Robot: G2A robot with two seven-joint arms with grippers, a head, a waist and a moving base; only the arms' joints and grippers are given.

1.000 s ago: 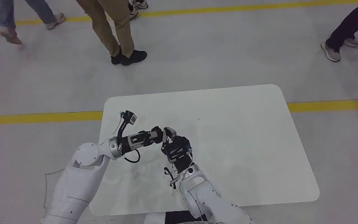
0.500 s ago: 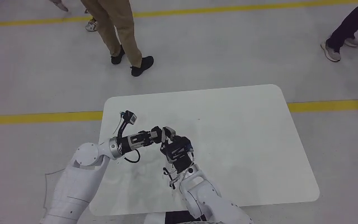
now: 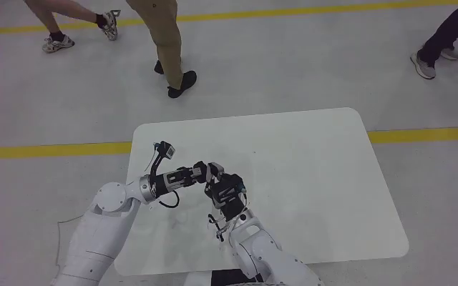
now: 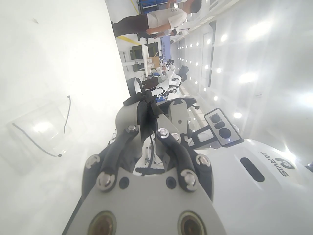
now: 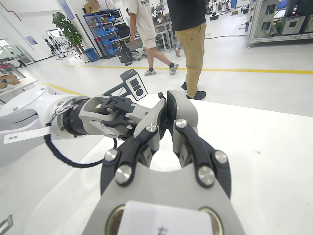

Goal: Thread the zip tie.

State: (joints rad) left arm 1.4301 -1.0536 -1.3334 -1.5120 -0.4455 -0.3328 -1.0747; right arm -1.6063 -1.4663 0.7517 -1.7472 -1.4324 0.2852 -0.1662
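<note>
Over the table's left part (image 3: 308, 179) my two grippers meet tip to tip. The left gripper (image 3: 202, 171) comes in from the left, and the right gripper (image 3: 215, 174) comes from the near side. In the left wrist view the left gripper (image 4: 144, 99) is shut, with a black bit of zip tie (image 4: 129, 101) sticking out at its tips. In the right wrist view the right gripper (image 5: 166, 99) is shut as well, and a short black end of the zip tie (image 5: 160, 95) pokes out beside its pads. Most of the tie is hidden between the fingers.
Two loose black zip ties (image 4: 67, 113) (image 4: 31, 138) lie on the table by a clear plastic bag (image 4: 36, 128), beside the left gripper. The table's right half is bare white. People walk on the floor beyond the far edge.
</note>
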